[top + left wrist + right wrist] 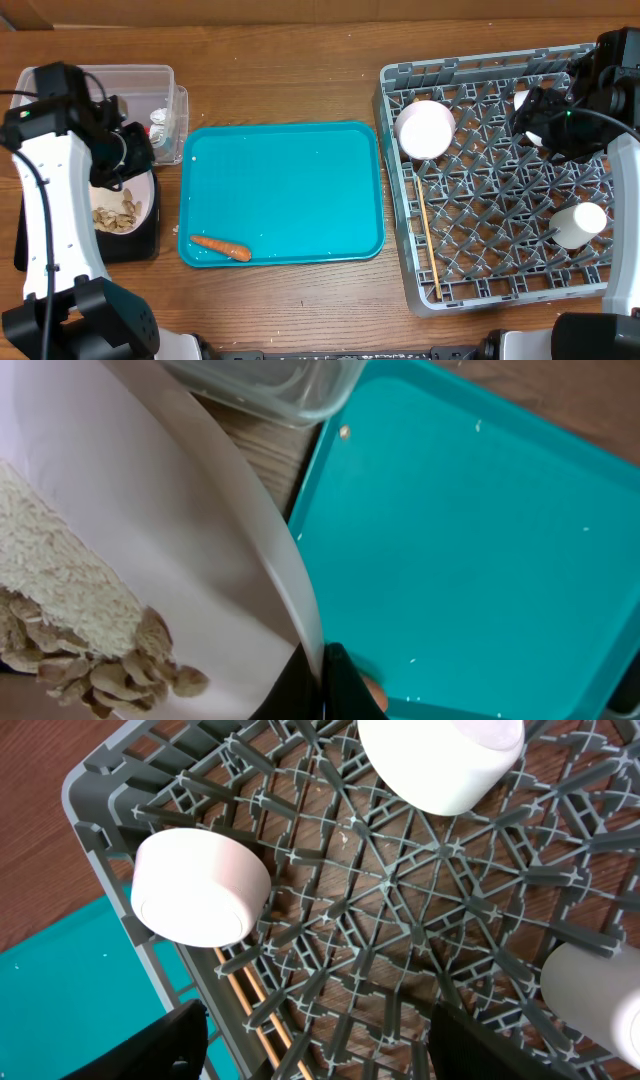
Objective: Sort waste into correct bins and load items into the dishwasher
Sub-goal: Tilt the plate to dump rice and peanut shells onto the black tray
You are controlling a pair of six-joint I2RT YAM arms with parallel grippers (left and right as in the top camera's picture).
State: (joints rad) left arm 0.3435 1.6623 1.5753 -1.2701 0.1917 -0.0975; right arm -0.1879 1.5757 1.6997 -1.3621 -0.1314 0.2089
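Your left end effector (pixel 320 690) clenched the plate (pixel 190 530) by its rim.
Rice (pixel 60 585) lay at its ten o'clock; right end effector (pixel 315 1050) was released, fingertips in view.

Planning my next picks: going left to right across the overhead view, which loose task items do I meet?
plate → carrot → bowl → cup

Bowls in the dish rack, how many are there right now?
2. One bowl sits in the dish rack's far-left corner; the other bowl is further right along the far side, mostly covered by the right arm from overhead. The white cup isn't counted.
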